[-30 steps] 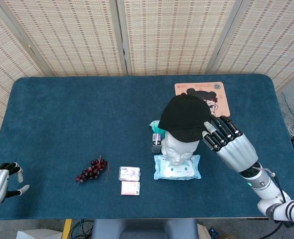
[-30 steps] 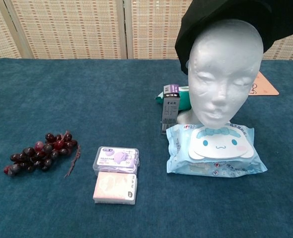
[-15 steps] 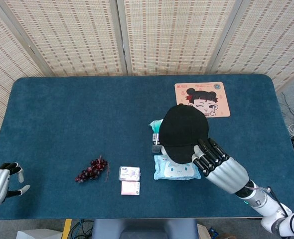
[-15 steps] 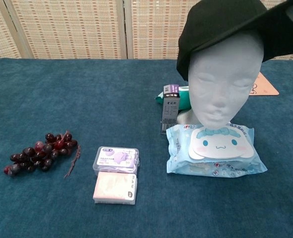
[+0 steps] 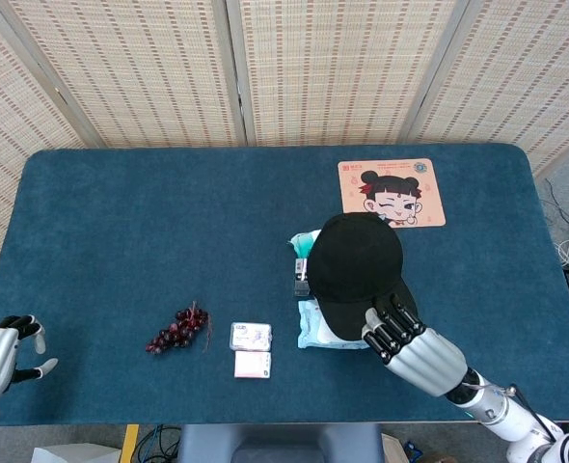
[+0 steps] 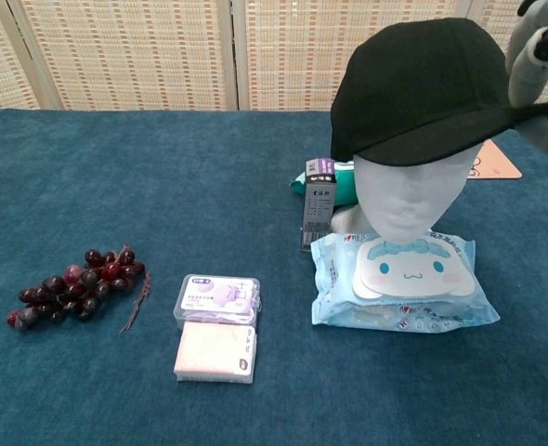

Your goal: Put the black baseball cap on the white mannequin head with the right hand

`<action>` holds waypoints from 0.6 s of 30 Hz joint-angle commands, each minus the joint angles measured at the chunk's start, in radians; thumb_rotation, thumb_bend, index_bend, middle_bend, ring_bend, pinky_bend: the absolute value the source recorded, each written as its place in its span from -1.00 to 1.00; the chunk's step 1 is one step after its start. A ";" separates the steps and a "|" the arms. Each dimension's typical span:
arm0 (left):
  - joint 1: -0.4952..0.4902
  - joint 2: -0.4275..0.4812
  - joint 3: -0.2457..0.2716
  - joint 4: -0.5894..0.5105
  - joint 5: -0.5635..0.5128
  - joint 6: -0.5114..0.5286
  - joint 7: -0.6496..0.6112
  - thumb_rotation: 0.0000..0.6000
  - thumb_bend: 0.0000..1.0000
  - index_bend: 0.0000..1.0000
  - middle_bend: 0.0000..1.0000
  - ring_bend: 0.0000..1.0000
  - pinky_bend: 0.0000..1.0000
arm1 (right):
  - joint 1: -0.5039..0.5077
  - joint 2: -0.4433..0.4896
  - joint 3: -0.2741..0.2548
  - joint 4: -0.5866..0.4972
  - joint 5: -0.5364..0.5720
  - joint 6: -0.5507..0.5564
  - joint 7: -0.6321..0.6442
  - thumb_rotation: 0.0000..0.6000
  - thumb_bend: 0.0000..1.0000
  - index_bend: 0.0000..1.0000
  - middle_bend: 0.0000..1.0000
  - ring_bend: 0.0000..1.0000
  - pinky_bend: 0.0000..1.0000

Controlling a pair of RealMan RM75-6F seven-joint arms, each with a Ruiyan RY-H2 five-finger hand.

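Right hand [image 5: 405, 338] grips the brim of the black fabric baseball cap [image 6: 423, 88], which sits on the white foam mannequin head [image 6: 411, 195] (face visible in chest view only). Left hand [image 5: 5, 349], head view only, fingers apart, empty.

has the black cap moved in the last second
Yes. The black cap has come down over the mannequin head, now hiding its eyes in the chest view; in the head view it slid toward the near table edge, with the right hand holding its brim.
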 commanded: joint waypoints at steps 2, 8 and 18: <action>0.000 0.000 0.001 0.001 0.000 -0.001 0.001 1.00 -0.99 0.35 -0.04 -0.27 0.04 | -0.018 -0.027 -0.003 0.028 -0.001 0.006 0.023 1.00 -0.11 0.24 0.00 -0.35 -0.23; -0.001 -0.001 0.000 0.001 -0.002 -0.002 0.002 1.00 -0.99 0.35 -0.04 -0.27 0.04 | -0.038 -0.068 -0.005 0.070 0.008 0.016 0.069 1.00 -0.11 0.24 0.00 -0.35 -0.23; -0.002 -0.002 0.001 0.005 -0.008 -0.010 -0.001 1.00 -0.99 0.35 -0.04 -0.27 0.04 | -0.069 -0.148 -0.001 0.169 0.042 0.041 0.152 1.00 -0.13 0.24 0.00 -0.35 -0.23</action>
